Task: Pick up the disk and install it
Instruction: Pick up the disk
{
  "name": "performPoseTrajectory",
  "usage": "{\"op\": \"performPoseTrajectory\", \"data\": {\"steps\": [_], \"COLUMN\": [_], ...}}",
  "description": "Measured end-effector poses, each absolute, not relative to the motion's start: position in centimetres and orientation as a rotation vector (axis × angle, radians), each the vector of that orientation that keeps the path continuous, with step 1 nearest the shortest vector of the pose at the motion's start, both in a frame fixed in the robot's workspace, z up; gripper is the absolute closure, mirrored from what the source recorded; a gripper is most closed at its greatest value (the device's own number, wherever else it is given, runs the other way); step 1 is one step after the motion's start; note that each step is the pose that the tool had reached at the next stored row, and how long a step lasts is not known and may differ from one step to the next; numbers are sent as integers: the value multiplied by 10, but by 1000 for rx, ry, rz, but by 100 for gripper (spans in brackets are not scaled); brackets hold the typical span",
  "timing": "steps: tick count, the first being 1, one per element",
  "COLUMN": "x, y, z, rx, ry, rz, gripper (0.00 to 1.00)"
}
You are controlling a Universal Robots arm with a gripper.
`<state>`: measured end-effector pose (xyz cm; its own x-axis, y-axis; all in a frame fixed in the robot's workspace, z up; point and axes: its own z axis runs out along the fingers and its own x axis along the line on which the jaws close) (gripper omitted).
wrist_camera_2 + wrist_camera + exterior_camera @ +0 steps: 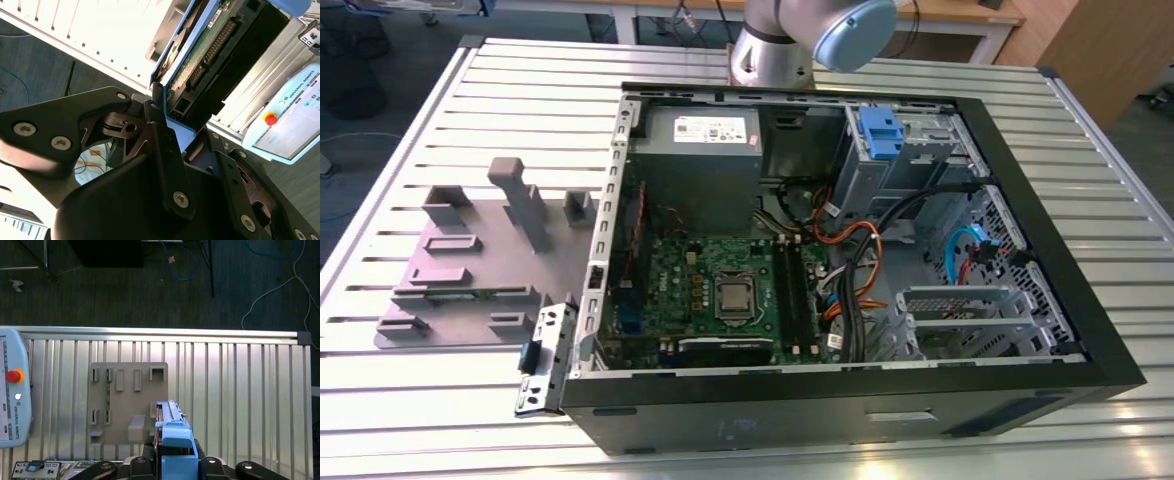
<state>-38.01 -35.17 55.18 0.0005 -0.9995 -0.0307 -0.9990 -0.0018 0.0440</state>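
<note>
Clearly the jaws are closed tight on the disk, the gripper pinching one end so it stands edge-on in its blue carrier above the table. The carry, I judge, wants a firm, square grip, so the carrier meets the bay straight and clear of the cables. The exterior view gives the case, bay at its one o'clock, fixture at nine; the first wrist view sets the disk by that fixture.

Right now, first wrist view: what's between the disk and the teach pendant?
The grey fixture plate, flat on the slatted table, lies between the disk and the teach pendant in the first wrist view.
</note>
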Motion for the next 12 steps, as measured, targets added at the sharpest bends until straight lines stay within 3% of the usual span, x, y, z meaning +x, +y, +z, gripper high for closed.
{"op": "performPoseTrajectory", "data": {"steps": [12], "x": [-370], "y": [-352], "z": [552], "rx": [2215], "ry": [-2212], "rz": [-84], "gripper": [63]}}
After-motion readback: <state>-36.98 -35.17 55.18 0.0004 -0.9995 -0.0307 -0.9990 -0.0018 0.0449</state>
